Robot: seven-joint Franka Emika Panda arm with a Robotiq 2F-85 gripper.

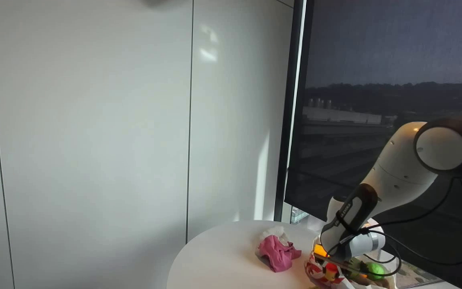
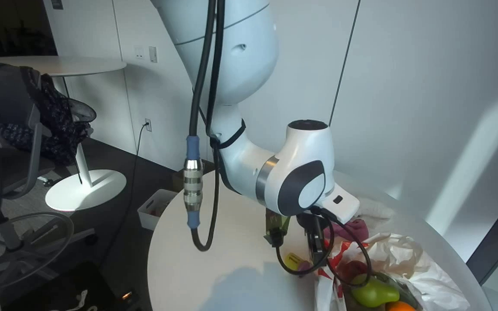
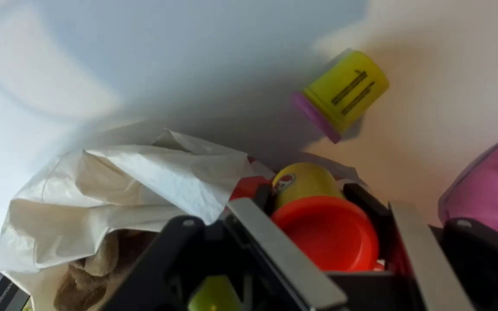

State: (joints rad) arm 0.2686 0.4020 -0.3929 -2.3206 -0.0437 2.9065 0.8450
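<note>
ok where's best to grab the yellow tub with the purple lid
I'd probably grip the yellow tub mid-body, straight from above, closing across its width: it lies on its side on the table, nothing against its rounded flanks, and the purple lid flares wider at one end.

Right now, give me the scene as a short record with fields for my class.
Held: red-lidded yellow tub, between the jaws
Loose: purple-lidded yellow tub, on its side on the white table
Container: white bag with red markings, open
Inside: green pear, orange item
Near bag: crumpled pink cloth
Unclear: whether the held tub touches the bag
</note>
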